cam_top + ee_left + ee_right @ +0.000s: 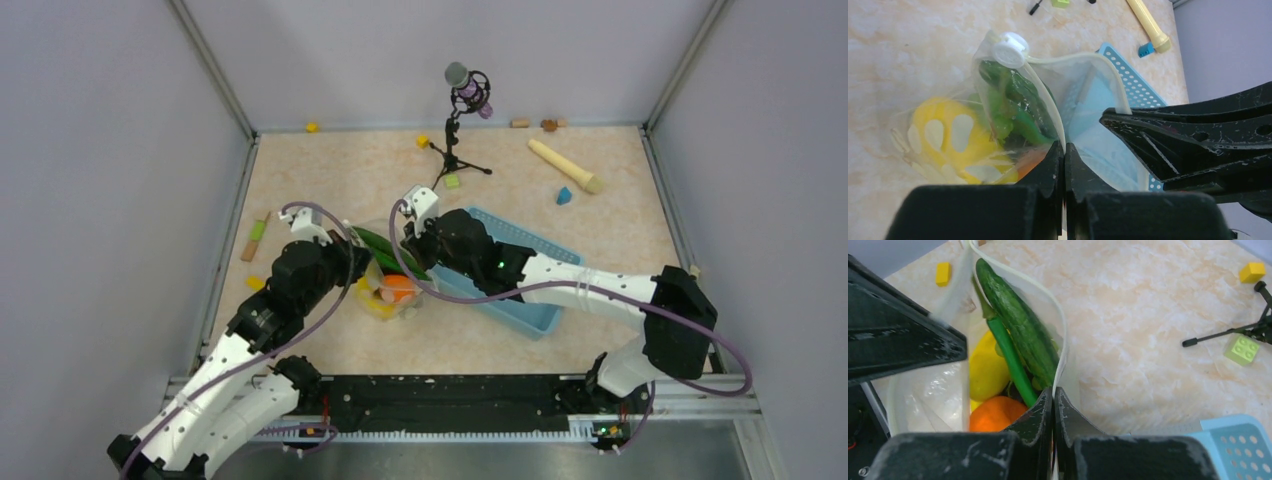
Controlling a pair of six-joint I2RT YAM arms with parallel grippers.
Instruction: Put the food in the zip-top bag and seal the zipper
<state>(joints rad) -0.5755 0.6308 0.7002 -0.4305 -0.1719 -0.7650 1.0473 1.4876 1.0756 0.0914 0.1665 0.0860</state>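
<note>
The zip-top bag [383,303] lies mid-table, its mouth held open between both grippers. My left gripper [1064,146] is shut on the whitish zipper strip [1073,56] on one side of the mouth; it also shows in the top view [362,262]. My right gripper [1053,390] is shut on the strip [1064,335] on the other side and shows in the top view [408,250]. Inside the bag are a green cucumber [1018,325], an orange [995,415] and a yellow fruit [985,370]. A white slider [1009,49] sits at one end of the strip.
A light blue basket [530,300] lies right of the bag, under my right arm. A microphone on a tripod [455,140] stands behind. A beige wooden cylinder [565,165] and small coloured blocks [1243,349] lie scattered at the back and left.
</note>
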